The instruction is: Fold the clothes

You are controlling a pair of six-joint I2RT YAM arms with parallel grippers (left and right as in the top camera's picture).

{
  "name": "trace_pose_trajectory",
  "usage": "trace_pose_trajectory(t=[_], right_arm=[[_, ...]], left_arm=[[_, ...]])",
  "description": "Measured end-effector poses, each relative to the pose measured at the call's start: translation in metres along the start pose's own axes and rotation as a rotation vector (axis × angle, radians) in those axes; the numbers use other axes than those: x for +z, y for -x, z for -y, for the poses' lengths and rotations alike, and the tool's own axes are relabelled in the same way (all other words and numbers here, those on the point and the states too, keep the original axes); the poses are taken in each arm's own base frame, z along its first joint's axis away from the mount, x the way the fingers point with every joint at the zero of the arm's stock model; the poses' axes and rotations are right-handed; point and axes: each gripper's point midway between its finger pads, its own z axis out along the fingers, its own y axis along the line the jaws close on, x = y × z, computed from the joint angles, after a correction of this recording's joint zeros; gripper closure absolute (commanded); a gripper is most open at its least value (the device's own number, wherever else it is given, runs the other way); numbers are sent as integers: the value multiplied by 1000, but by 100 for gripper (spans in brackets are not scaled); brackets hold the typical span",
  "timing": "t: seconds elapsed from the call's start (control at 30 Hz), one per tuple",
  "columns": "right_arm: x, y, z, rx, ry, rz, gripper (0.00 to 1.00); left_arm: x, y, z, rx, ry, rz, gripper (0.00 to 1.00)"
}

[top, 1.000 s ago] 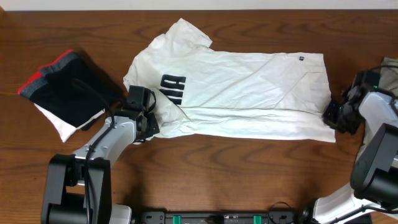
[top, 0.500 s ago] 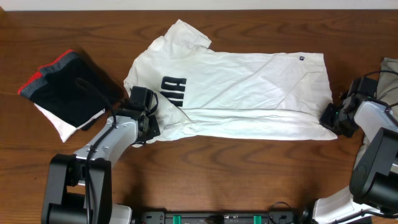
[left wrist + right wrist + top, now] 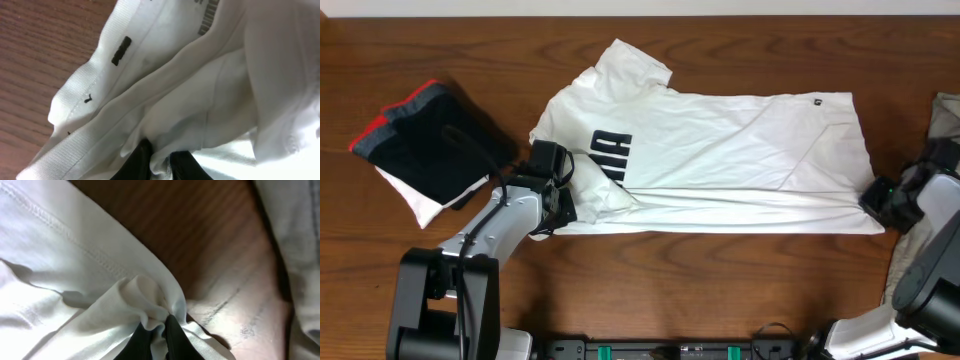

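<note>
White short-sleeved cotton T-shirt (image 3: 720, 150) lies flat, lengthwise across the brown wooden table (image 3: 720, 275). Black block lettering (image 3: 613, 158) is toward the left, the small dark tag (image 3: 817, 101) near the hem at far right. The near long edge looks already turned over into a band.

Handling, my read: light, limp knit with no stiffness. It drapes and bunches wherever it's pinched and drags on the wood rather than sliding clean. Not fragile. Grab seams or corners, doubled layers if possible; a single-layer pinch mid-panel just tents. Both ends of the near edge are the right holds for keeping it taut.

Left gripper (image 3: 563, 203): forearm reaches up and right from the base, wrist low over the collar-end corner of the near edge. On the wrist view the dark fingers (image 3: 141, 159) sit close together with a ridge of white cloth wedged between them. A narrow pinch, ribbed collar just above.

Right gripper (image 3: 876, 203): at the hem-end corner of the same edge, wrist low, pointing in toward the shirt. Fingers (image 3: 140, 339) nearly closed on a bunched knot of hem fabric. Grip looks firm.

Off to the side: folded black-and-red garment pile (image 3: 425, 150) left, grey cloth (image 3: 948, 110) right. Both clear of the shirt.
</note>
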Motion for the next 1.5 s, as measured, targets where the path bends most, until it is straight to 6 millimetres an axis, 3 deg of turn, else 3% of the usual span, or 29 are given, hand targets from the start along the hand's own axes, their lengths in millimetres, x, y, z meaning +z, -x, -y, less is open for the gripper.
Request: trace_pose_trajectory(t=[0.2,0.43,0.53,0.6,0.8,1.0,1.2,1.4,1.5], right_arm=[[0,0,1,19,17,-5,92],[0,0,1,21,15,-4,92],[0,1,3,23,7,-1,92],[0,1,3,24,6,0,92],[0,1,3,25,5,0,93],[0,1,4,31,0,1,93],[0,2,6,32,-7,3,93],[0,2,6,32,-8,3,93],[0,2,6,32,-7,4,93]], left_arm=[[-1,0,1,27,-1,-4,83],[-6,-14,-4,55,25,-70,83],[-10,-11,-10,57,55,-51,84],[-13,-7,-13,54,70,-29,94],[-18,2,-15,52,78,19,94],[-19,26,-6,86,51,119,71],[-21,40,-11,116,97,182,69],[-23,27,-23,134,146,133,71],[-37,24,-25,120,140,148,70]])
